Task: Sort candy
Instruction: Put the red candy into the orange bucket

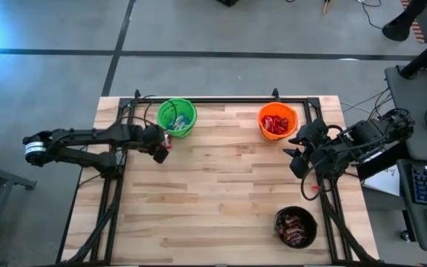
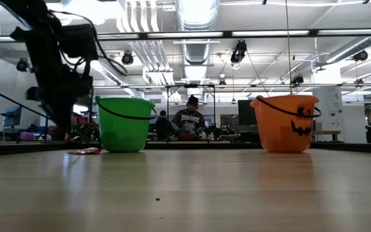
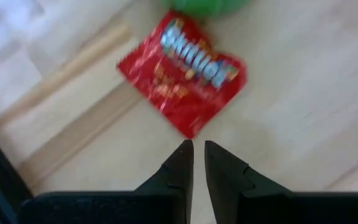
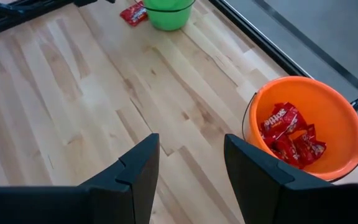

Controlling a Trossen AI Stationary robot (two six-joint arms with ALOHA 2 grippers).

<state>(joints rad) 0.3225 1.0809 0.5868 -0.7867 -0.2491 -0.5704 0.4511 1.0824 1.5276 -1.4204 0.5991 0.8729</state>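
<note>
We saw our right claw [image 4: 188, 177] partly open above the wooden surface [image 4: 92, 106], beside the orange bucket [image 4: 347, 134] holding red candy packets [image 4: 291, 137].
</note>
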